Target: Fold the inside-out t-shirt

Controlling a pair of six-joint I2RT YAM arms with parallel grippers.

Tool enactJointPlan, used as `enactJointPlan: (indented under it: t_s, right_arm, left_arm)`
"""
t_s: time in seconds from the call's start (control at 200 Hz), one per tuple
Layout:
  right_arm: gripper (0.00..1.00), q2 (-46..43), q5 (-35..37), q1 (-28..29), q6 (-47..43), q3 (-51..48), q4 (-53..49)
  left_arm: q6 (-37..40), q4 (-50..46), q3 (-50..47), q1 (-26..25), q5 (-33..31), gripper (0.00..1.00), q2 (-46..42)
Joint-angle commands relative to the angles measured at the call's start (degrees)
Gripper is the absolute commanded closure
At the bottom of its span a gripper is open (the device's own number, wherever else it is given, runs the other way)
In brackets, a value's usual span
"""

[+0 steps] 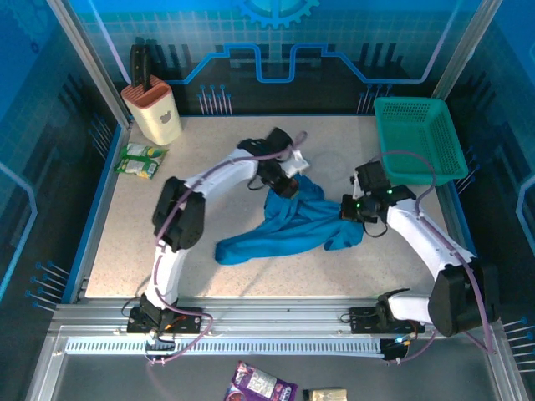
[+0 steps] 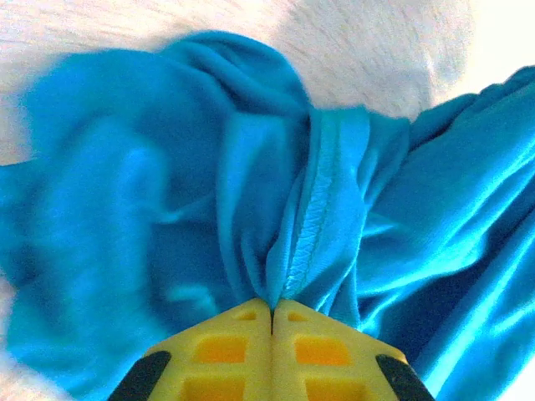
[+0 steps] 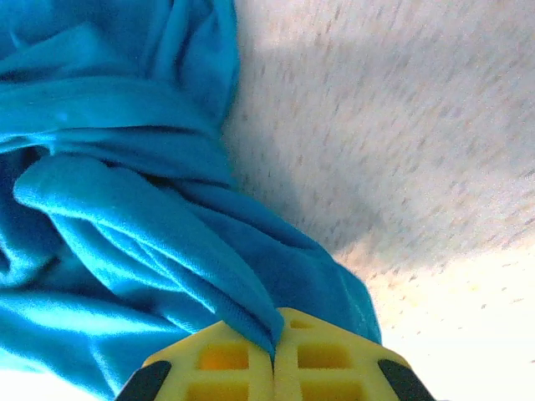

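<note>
Grippers on both arms are closed tight on a plain medium-blue soft cloth t-shirt [image 1: 284, 227], which lies crumpled on the speckled beige tabletop [image 1: 125, 238], a little right of its centre.

The left gripper [image 1: 288, 185] pinches the far end of the shirt. In the left wrist view its yellow fingers [image 2: 226, 347] meet with no gap, and a bunch of folds, with a stitched seam among them, runs down into the pinch. The white left arm with black joints rises from its base at the near edge. It bends at the elbow and reaches forward and to the right, with the wrist tipped down over the cloth.

The right gripper [image 1: 347, 207] holds the shirt's right end. In the right wrist view its yellow fingers [image 3: 326, 355] are pressed together on a thick roll of blue fabric, with bare tabletop to the right of the cloth. The right arm rises near the near right corner, folds at the elbow, and slants back toward the middle of the tabletop.

Between the two grips the cloth is bunched, and a long tail trails toward the near left.

A teal-green plastic mesh basket [image 1: 418, 138] sits at the far right corner, near the right wrist and apart from the shirt.
</note>
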Motion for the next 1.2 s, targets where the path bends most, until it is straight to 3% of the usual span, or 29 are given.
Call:
enactJointPlan:
  t_s: [0.0, 0.125, 0.335, 0.43, 0.5, 0.655, 0.765, 0.805, 0.835, 0.976, 1.196]
  right_arm:
    - [1.00, -1.45, 1.61, -3.84, -3.82, 6.85, -3.24]
    - [1.00, -1.17, 1.32, -8.65, -6.02, 15.13, -5.14]
    - [1.00, -3.94, 1.22, -16.40, -7.58, 23.77, -7.43]
    - [1.00, -6.48, 0.82, -18.67, -7.59, 21.32, -7.74]
    - [1.00, -8.24, -0.51, -19.04, -7.20, 16.71, -7.61]
    - [1.00, -10.14, -6.71, -17.91, -4.19, 1.05, -5.54]
    - [0.60, -10.80, -2.80, -14.00, -2.19, -5.77, -5.32]
    - [0.51, -10.79, -0.96, -12.24, -1.77, -6.29, -5.15]
    - [0.47, -10.51, 0.01, -11.00, -1.61, -6.06, -5.15]
    - [0.45, -5.34, 2.34, -5.88, -2.38, -1.10, -4.87]
    - [0.41, 6.32, 9.37, 0.15, -3.09, 5.42, -5.61]
  left_arm:
    - [-11.02, 9.01, -4.34, 8.17, 3.65, 1.00, -12.24]
    - [-22.28, 15.63, -9.90, 18.05, 7.06, 1.00, -22.01]
    - [-44.12, 26.97, -23.73, 39.49, 15.35, 1.00, -36.71]
    - [-48.20, 27.39, -31.92, 47.20, 15.51, 1.00, -43.05]
    - [-47.92, 25.47, -38.70, 49.60, 14.61, 1.00, -47.55]
    - [-45.53, 20.94, -54.51, 46.83, 11.74, 1.00, -55.24]
    - [-45.21, 18.96, -64.23, 44.88, 7.05, 0.85, -58.63]
    - [-45.20, 18.94, -65.96, 44.58, 6.38, 0.74, -59.31]
    - [-44.88, 18.96, -66.52, 44.07, 5.63, 0.71, -59.76]
    - [-40.73, 17.89, -61.71, 37.27, 2.49, 0.65, -56.92]
    - [-34.34, 13.55, -46.47, 20.22, -5.92, 0.54, -40.01]
